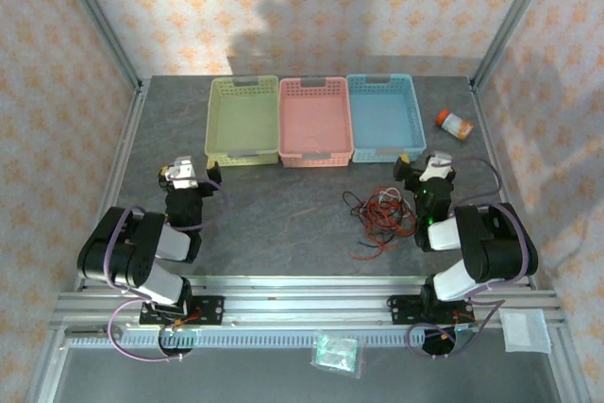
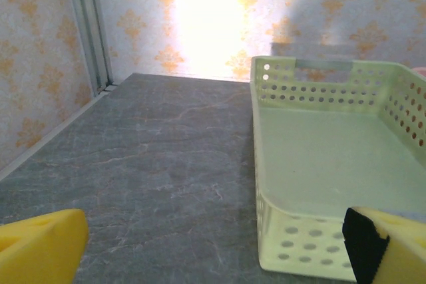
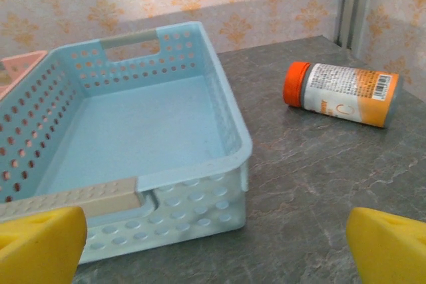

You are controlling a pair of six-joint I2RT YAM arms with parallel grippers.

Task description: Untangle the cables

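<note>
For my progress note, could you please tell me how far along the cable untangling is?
Nothing looks done: the cables lie in one tangled heap near the right arm. Nothing is in hand: the left pincer and right pincer are open and empty. All the untangling is left.

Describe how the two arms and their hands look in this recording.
The left arm and right arm are built of chunky black and white segments, with purple-grey hoses looping from their bases. The left hand and right hand each have two blunt yellow fingers; one left finger carries a black patch. A green light glows on the right arm.
</note>
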